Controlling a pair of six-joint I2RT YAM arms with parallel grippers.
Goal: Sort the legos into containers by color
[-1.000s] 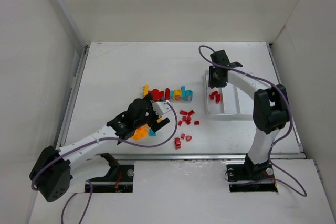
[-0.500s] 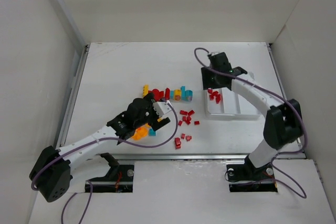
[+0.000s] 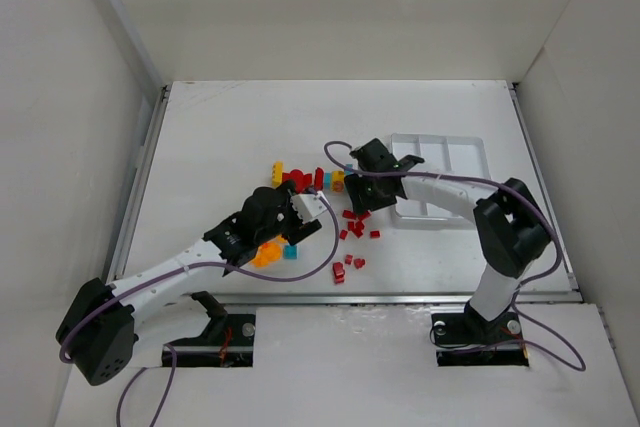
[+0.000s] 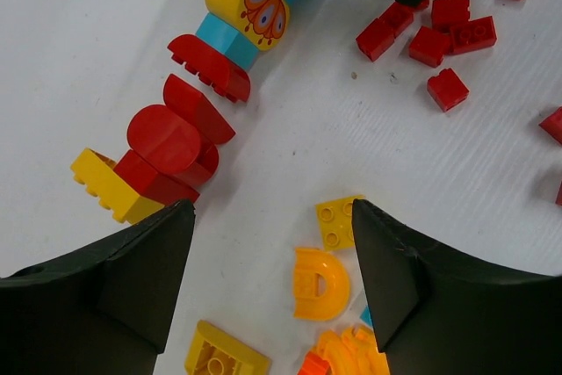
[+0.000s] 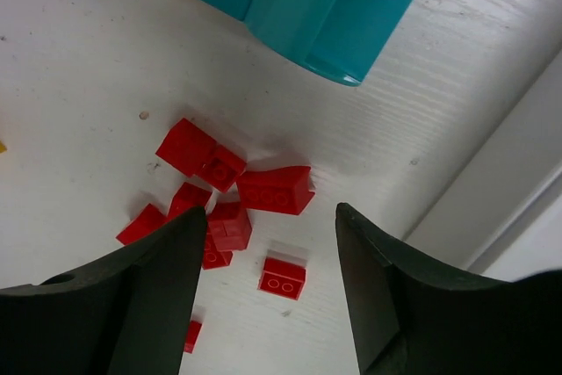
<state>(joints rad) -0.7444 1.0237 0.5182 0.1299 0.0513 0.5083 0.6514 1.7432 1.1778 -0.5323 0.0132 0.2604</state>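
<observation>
The right end effector (image 5: 272, 212) hangs low over the desk (image 3: 220, 137) with its jaws partly spread and nothing between them. Straight under the gap lies a loose scatter of red bricks (image 5: 274, 189); the left finger's edge overlaps one of them in the wrist view, though I cannot tell whether it touches. Just beyond the scatter sits a large cyan piece (image 5: 307, 2). The white tray (image 3: 466, 162) lies right beside this arm, partly hidden under its forearm, but the compartments I can see look empty.

The left end effector (image 4: 272, 217) also stands open and holds nothing. Between its fingers lie a small yellow plate (image 4: 338, 221) and an orange arch (image 4: 320, 283), with more yellow and orange bits nearer the wrist. Off to its left runs a joined row (image 4: 189, 103) of yellow, red and cyan pieces.
</observation>
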